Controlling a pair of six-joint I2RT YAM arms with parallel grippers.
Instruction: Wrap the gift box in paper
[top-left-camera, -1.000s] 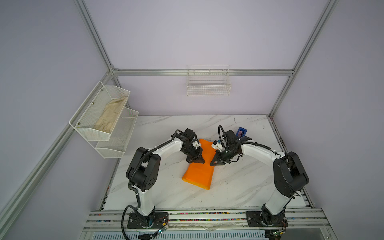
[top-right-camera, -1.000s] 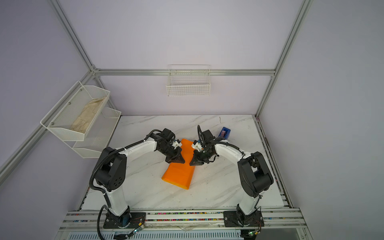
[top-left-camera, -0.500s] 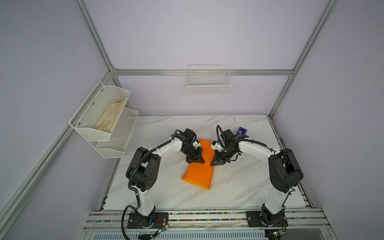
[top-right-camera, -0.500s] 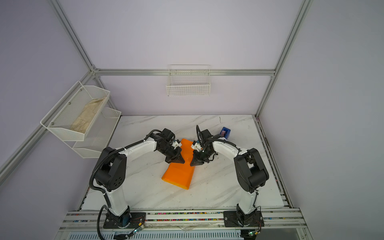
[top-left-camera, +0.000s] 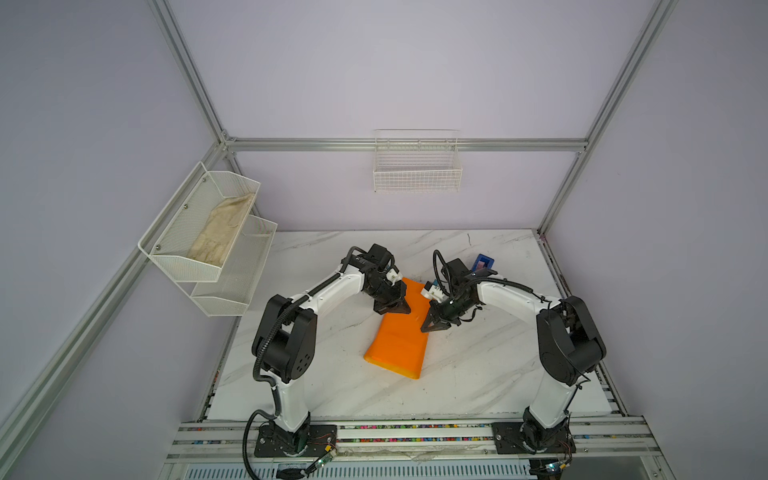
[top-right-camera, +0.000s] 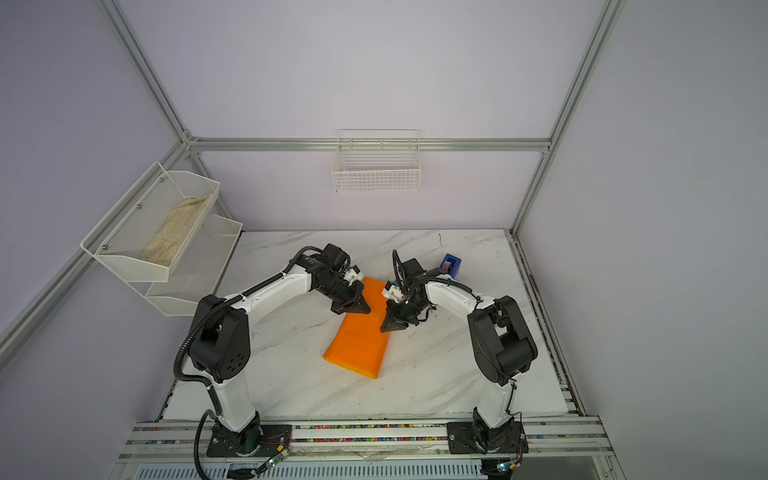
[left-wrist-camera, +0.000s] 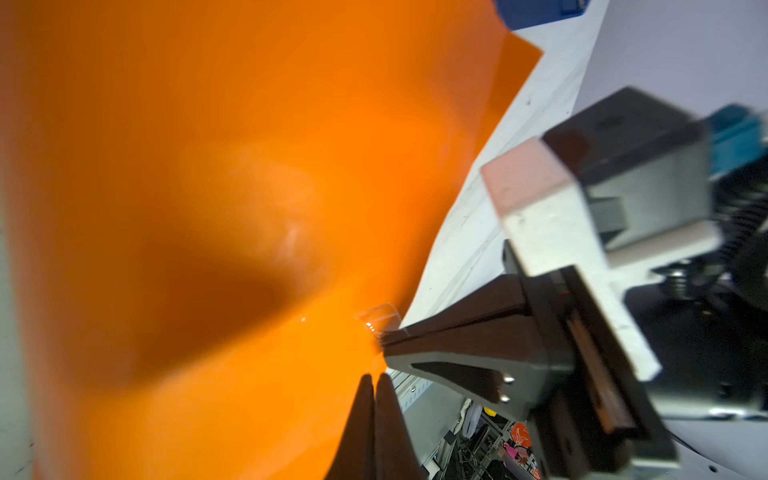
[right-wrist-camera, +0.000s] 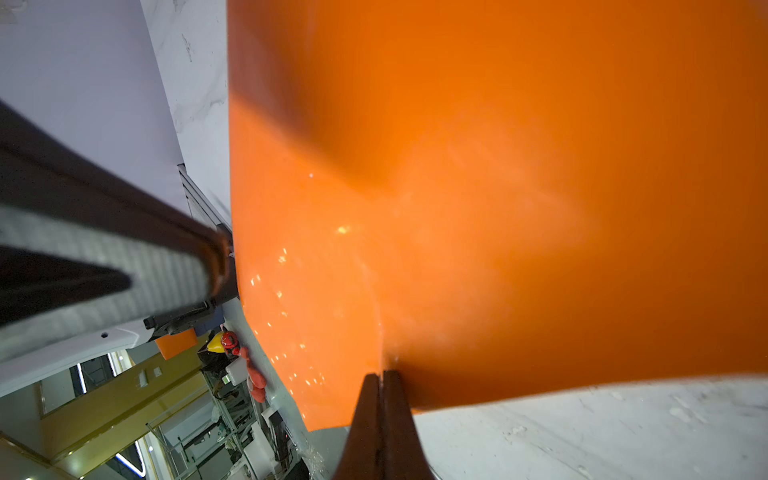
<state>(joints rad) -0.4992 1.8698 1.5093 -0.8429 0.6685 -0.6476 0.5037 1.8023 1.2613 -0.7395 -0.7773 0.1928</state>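
Little has shifted over the last second: the right arm's elbow has swung slightly toward the middle and the left hand has risen a little, while the parcel and the right hand sit where they were.

The paper (top-left-camera: 399, 345) (top-right-camera: 359, 345) lies near the middle of the marble worktop (top-left-camera: 478, 374) as a long, flattened orange parcel. It runs at a slant from between the two hands toward the front rail and is wider at its near end. Close up, its surface fills the left wrist view (left-wrist-camera: 208, 187) and the right wrist view (right-wrist-camera: 519, 187), smooth with soft shadows and one crease running up from the right hand's tips. The gift box is hidden in every view.

The left hand (top-left-camera: 404, 310) (top-right-camera: 365, 311) is pinched fully closed, with no gap between its fingers (left-wrist-camera: 365, 419). Its tips are over the middle of the parcel's width, in the far half, and nothing shows between them. The right hand (top-left-camera: 427, 329) (top-right-camera: 385, 329) is also closed tight, fingers (right-wrist-camera: 374, 419) pressed together, with its tips at the parcel's right long edge, facing the left hand. In the left wrist view a small clear strip (left-wrist-camera: 379, 318) sits at the right hand's tips on the paper's edge. Whether it is gripped I cannot tell.

A blue tape dispenser (top-left-camera: 484, 262) (top-right-camera: 451, 264) stands on the worktop behind the right wrist, apart from the parcel. A white wire basket (top-left-camera: 417, 174) hangs on the back wall. A two-tier mesh shelf (top-left-camera: 232, 286) on the left wall holds a pale cloth (top-left-camera: 220, 232) in its upper tier.
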